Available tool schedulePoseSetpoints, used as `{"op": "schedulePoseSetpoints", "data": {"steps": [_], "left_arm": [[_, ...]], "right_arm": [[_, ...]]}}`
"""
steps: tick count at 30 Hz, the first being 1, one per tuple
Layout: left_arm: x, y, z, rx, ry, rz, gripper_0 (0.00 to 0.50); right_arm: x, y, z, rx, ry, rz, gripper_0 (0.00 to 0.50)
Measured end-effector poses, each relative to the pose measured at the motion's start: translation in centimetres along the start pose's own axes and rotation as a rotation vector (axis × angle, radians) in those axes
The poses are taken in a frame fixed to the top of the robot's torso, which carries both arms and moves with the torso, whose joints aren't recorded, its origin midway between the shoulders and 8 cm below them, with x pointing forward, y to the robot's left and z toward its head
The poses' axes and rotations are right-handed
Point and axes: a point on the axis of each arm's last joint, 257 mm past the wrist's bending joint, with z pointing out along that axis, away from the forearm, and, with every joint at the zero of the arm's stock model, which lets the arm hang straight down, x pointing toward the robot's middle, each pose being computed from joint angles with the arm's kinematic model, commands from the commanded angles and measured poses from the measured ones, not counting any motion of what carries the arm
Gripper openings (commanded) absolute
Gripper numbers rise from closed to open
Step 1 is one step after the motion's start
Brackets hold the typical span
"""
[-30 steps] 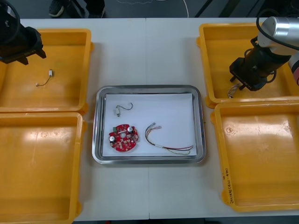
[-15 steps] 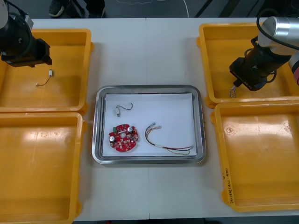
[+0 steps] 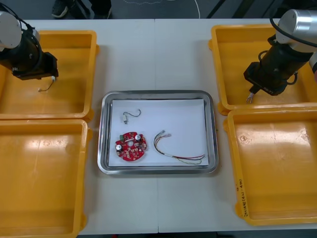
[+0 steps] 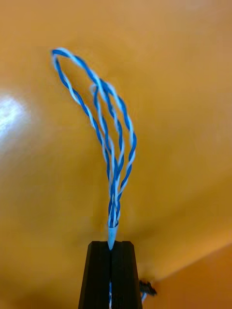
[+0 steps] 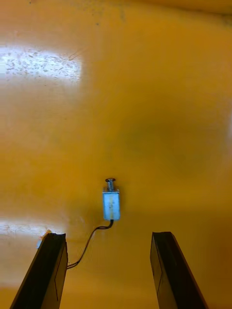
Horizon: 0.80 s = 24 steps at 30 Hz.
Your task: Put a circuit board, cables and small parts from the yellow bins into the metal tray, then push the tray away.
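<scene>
While the right end effector (image 4: 111,244) pinches a blue-white cable (image 4: 114,145), the left end effector (image 5: 108,237) hangs spread over a small metal part (image 5: 110,204).

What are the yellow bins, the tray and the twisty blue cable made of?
Bins: probably plastic, smooth, glossy glare. Tray: metal by its shiny mirror-like rim, white inside. Cable: likely plastic-coated wire, thin, bendy loops, pinched in the right claw.

The left gripper (image 3: 48,74) is a boxy black block on a rounded white-grey link (image 3: 7,22), the right gripper (image 3: 252,91) likewise on a shiny silver cylinder (image 3: 299,22) looped by a thin black cable (image 3: 271,25); their flat black fingers (image 5: 50,270) are square-tipped.
</scene>
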Motion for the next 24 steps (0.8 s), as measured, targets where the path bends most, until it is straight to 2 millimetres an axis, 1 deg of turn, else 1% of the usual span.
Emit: {"op": "schedulePoseSetpoints", "data": {"steps": [4,8,10,14,19,24], "left_arm": [[-0.2,1.1,0.4,-0.029,0.019,-0.026,0.5],[-0.8,1.3,0.4,-0.037,0.023,-0.052,0.5],[-1.1,1.3,0.4,-0.034,0.021,-0.065,0.5],[-1.4,0.8,0.8,-0.025,0.017,-0.083,0.5],[-1.1,0.1,1.4,-0.015,0.023,-0.084,0.5],[-0.5,-0.3,2.0,-0.01,0.036,-0.091,0.5]], "right_arm": [[-0.1,0.8,-1.6,-0.003,-0.008,-0.153,0.0],[0.1,1.7,-2.8,-0.025,-0.01,-0.24,0.0],[0.2,2.0,-3.2,-0.032,-0.008,-0.295,0.0],[0.9,2.5,-4.4,-0.03,0.001,-0.49,0.0],[2.0,3.2,-5.9,-0.031,0.017,-0.641,0.0],[3.0,4.0,-7.7,-0.034,0.022,-0.874,0.0]]}}
